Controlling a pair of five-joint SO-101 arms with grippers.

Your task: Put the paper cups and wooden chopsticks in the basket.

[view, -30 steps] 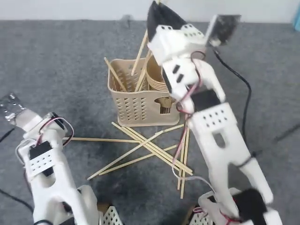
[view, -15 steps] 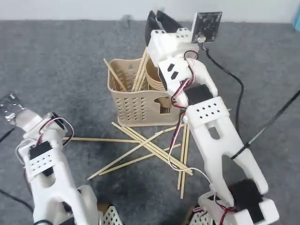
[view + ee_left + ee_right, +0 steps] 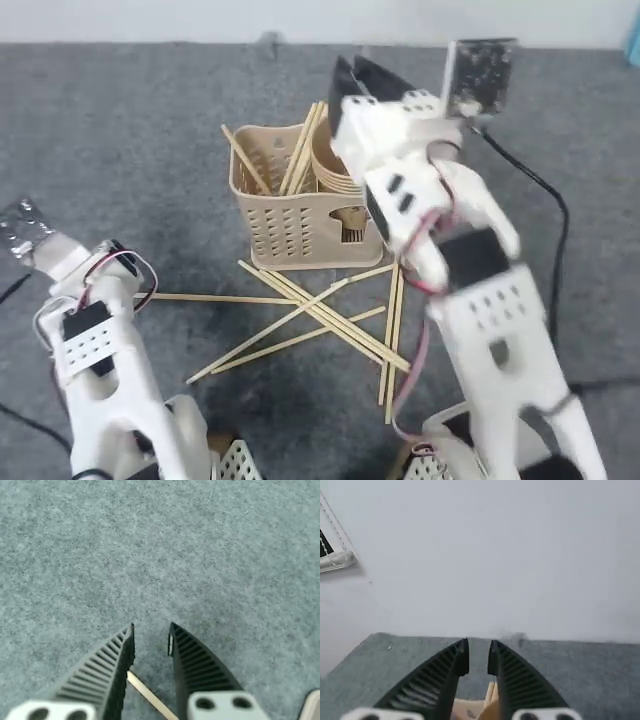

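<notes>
While in basket (image 3: 300, 225), chopsticks (image 3: 303, 146) lean upright, seemingly

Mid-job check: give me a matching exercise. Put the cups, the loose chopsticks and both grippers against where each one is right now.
Things:
1. paper cups
2. loose chopsticks
3. left gripper
4. right gripper

Places:
A. raised above the basket
B. scattered on the carpet in front of the basket
C. low over the carpet, with a single chopstick beneath it
D. stacked inside the basket

Pairs: 1-D, 2-B, 3-C, 4-A
</notes>
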